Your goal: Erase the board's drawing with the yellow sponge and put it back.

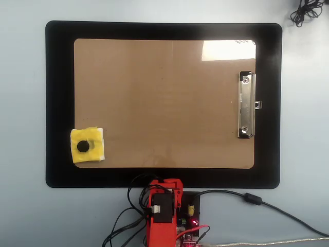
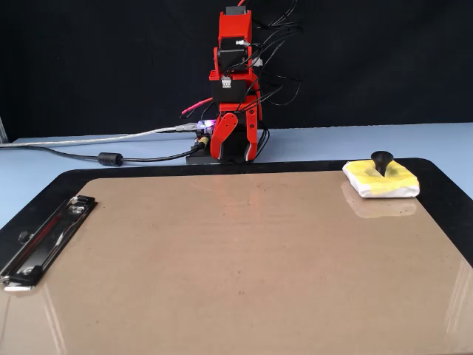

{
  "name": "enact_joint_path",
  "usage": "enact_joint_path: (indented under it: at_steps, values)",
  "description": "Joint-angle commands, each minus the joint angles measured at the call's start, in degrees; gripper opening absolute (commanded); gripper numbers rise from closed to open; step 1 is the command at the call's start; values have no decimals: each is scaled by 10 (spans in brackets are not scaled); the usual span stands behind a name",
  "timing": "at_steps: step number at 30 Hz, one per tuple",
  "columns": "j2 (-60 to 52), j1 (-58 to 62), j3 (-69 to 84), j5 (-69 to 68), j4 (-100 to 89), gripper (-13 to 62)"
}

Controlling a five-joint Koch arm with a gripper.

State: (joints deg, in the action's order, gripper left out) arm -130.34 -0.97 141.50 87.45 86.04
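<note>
On the board's (image 2: 244,259) far right corner in the fixed view, the yellow sponge (image 2: 381,179) rests, knob up, well apart from the folded arm's downward-hanging claw (image 2: 238,144), which holds nothing; its opening is unclear.

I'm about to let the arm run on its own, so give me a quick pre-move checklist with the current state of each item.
1. Gripper clear of the work area: ok, the arm is folded at its base beyond the black mat.
2. Jaws free: ok, they point down and hold nothing.
3. Yellow sponge reachable: ok, it lies knob up, straddling the board's corner and the mat.
4. Board flat and unobstructed: ok, the clip lies at one short edge.
5. Drawing left to erase: cannot tell, no stroke shows in either view.
</note>
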Motion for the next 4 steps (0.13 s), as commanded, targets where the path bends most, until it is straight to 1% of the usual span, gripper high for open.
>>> enact_joint_path:
  at_steps: [1,4]
  values:
    - [-43,-1,-4,3,42,345]
    - [-43,-2,-4,3,42,345]
